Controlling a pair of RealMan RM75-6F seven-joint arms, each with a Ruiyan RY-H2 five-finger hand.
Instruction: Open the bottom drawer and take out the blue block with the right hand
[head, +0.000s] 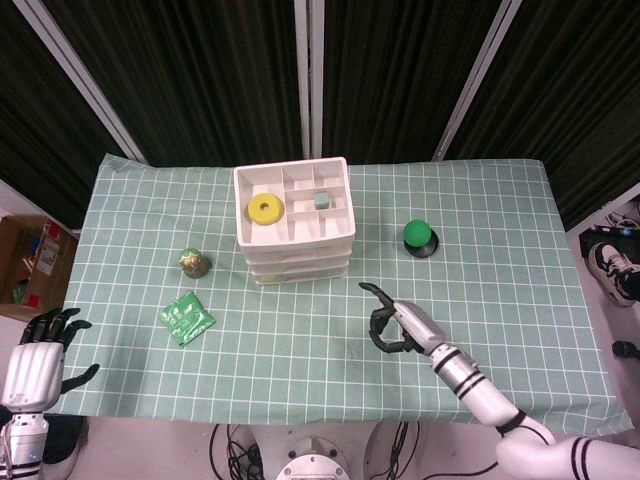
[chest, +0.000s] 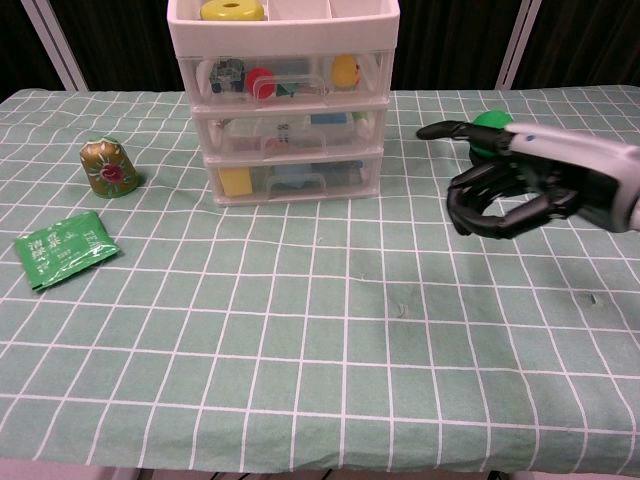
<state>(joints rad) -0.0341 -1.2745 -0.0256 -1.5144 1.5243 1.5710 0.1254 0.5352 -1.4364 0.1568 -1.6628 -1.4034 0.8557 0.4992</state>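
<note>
The white three-drawer unit (head: 296, 232) (chest: 290, 110) stands at the table's middle back, all drawers pushed in. Through the clear front of the bottom drawer (chest: 295, 180) a bluish shape, the blue block (chest: 298, 176), shows beside a yellow block (chest: 235, 181). My right hand (head: 396, 322) (chest: 512, 186) hovers over the cloth to the right of the unit and in front of it. One finger points toward the drawers, the others curl in, and it holds nothing. My left hand (head: 36, 352) hangs off the table's front left corner with fingers spread, empty.
A green ball (head: 418, 236) (chest: 490, 120) on a dark base sits right of the unit, partly hidden behind my right hand in the chest view. A gold-green ornament (chest: 109, 167) and a green packet (chest: 64, 247) lie left. A yellow ring (head: 264, 209) lies in the top tray.
</note>
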